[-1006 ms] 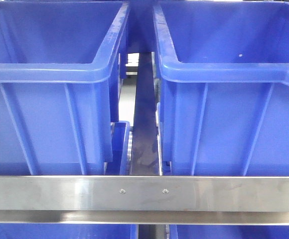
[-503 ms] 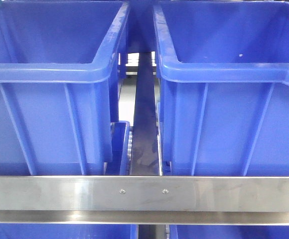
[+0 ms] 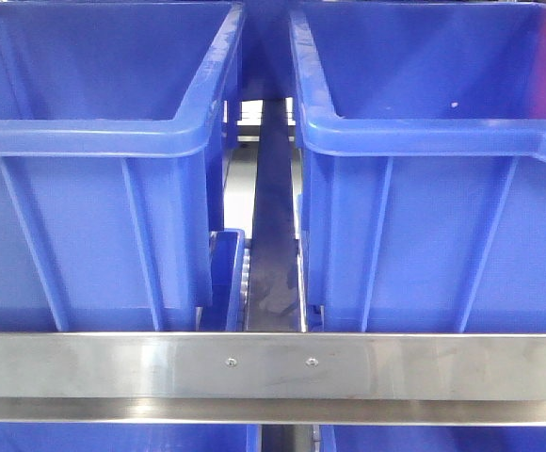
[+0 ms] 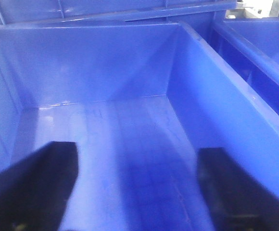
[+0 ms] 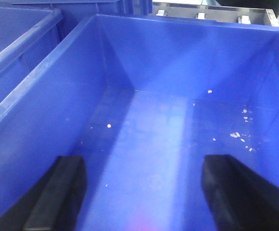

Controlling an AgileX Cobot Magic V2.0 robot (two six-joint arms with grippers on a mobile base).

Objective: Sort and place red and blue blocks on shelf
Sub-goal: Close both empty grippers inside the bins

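Blue bins are filling the shelf (image 3: 273,367) behind its steel rail; left bin (image 3: 94,141), right bin (image 3: 433,132), dark roller track (image 3: 273,245) running between them. Left gripper (image 4: 134,187) is hanging over the left bin's floor (image 4: 125,134), fingers spread wide, nothing held. Right gripper (image 5: 144,192) is hanging over the right bin's floor (image 5: 168,134), also spread wide and holding nothing; only pale specks (image 5: 238,134) lying there. A red block is dropping into the right bin, a blurred streak; no blue block is showing in any view, so which arm is nearer to one can't be told. A faint reddish glow at the right wrist view's bottom edge may be the same red block.
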